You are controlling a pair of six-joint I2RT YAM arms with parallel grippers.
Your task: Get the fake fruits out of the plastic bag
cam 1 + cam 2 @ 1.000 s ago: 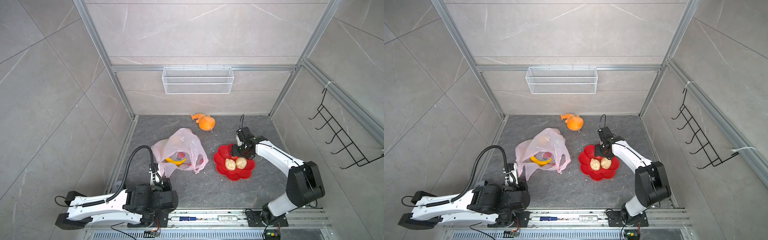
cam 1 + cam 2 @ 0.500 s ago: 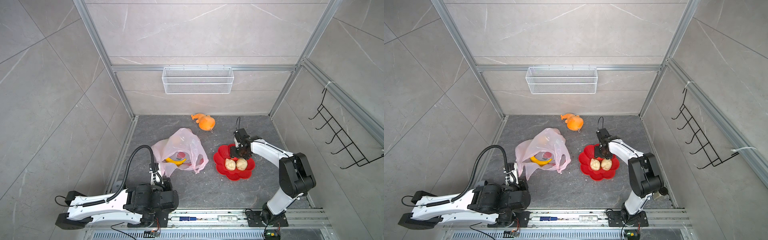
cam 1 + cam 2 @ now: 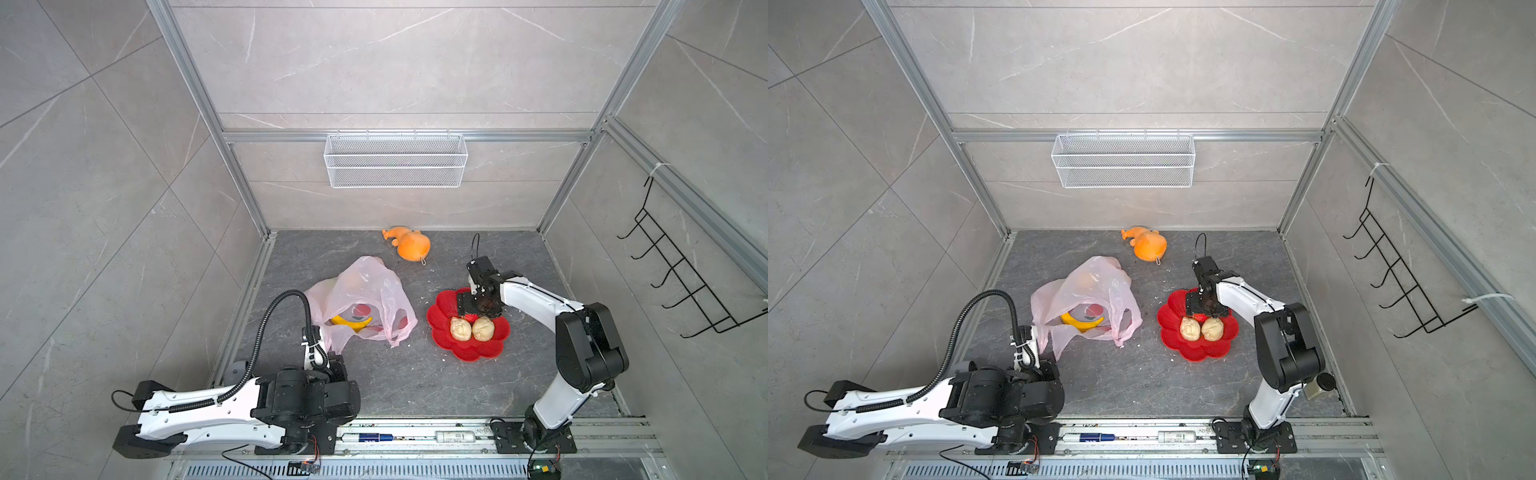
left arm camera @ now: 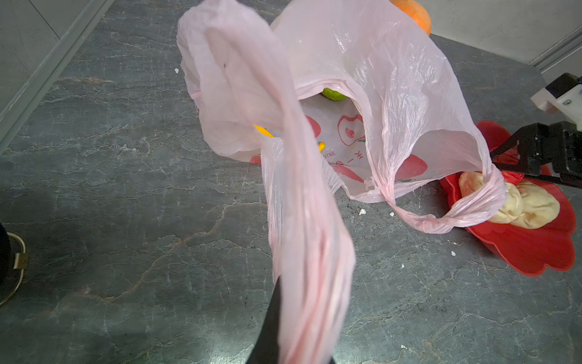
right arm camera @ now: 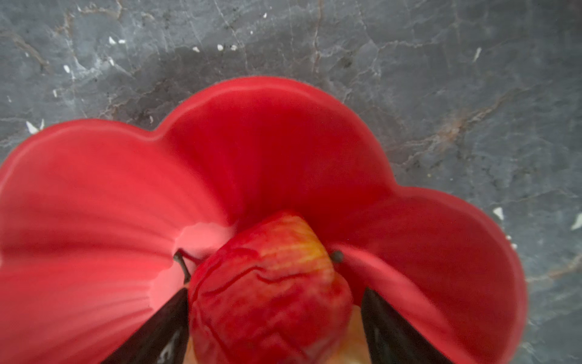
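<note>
1. Grey stone counter (image 3: 415,386) fills a tiled, aluminium-framed bay. Clock directions are read in the top views, with 12 o'clock at the back wall. Nearest the front rail (image 3: 415,436), the left hand (image 3: 322,343) is clamped tight on one handle loop of the plastic bag (image 3: 361,286) and holds that loop taut.
2. The bag's body lies at 12 to 1 o'clock from that hand, with its mouth gaping toward 6 o'clock. Inside, the banana (image 3: 352,324) lies with its long axis roughly 9-to-3. The green ball (image 4: 334,94) sits deeper, toward 12. I cannot tell whether the red patches beside them are print or fruit.
3. At 3 o'clock of the bag is the red plate (image 3: 469,355), with two beige lumps (image 3: 460,328) touching side by side at its middle. The right hand (image 3: 478,308) hangs over the plate's 12 o'clock side. Its fingers (image 5: 163,327) are spread wide either side of the red fruit (image 5: 267,283). One finger is at the skin and the other is clear of it, so I judge the fruit is resting on the plate and not gripped.
4. The fruit in the bag lies at 9 o'clock from the right hand, but the mouth faces 6. The reach probably has to come round to the near side. The left hand is nearer but occupied.
5. Farthest are the orange plush (image 3: 411,246) at the back and the wire basket (image 3: 395,162) on the wall.
</note>
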